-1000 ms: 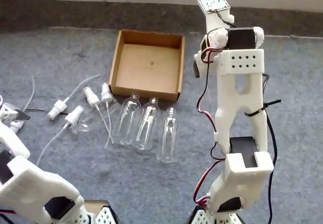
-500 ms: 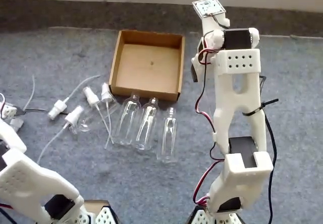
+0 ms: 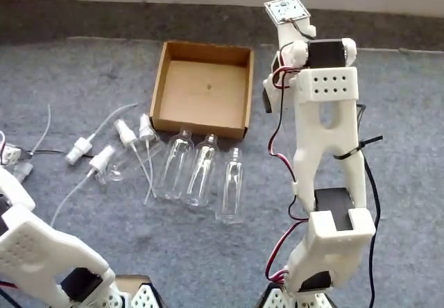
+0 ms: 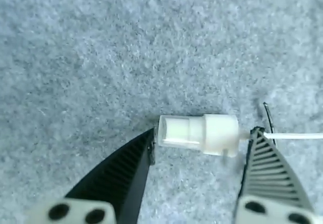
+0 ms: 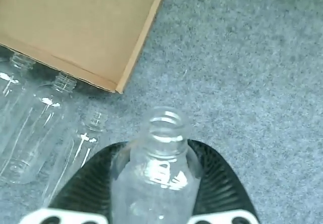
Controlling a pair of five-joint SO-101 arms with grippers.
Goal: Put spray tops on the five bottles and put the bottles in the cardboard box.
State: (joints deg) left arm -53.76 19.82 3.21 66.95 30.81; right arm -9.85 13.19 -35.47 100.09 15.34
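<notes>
Grey carpet [image 4: 101, 42]: left gripper [image 4: 204, 136] wide, straddling 1 spray top [image 4: 197, 132]; close squarely on its body. Right gripper [image 5: 159, 156] grips 1 bottle [image 5: 160, 133]; hold neck upright.

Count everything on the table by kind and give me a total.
Bottles: 5 (three in a row, one seemingly among the spray tops, one in the right pincer)
Spray tops: 5 (four loose, one inside the left pincer)
Cardboard box: 1
Total: 11
</notes>
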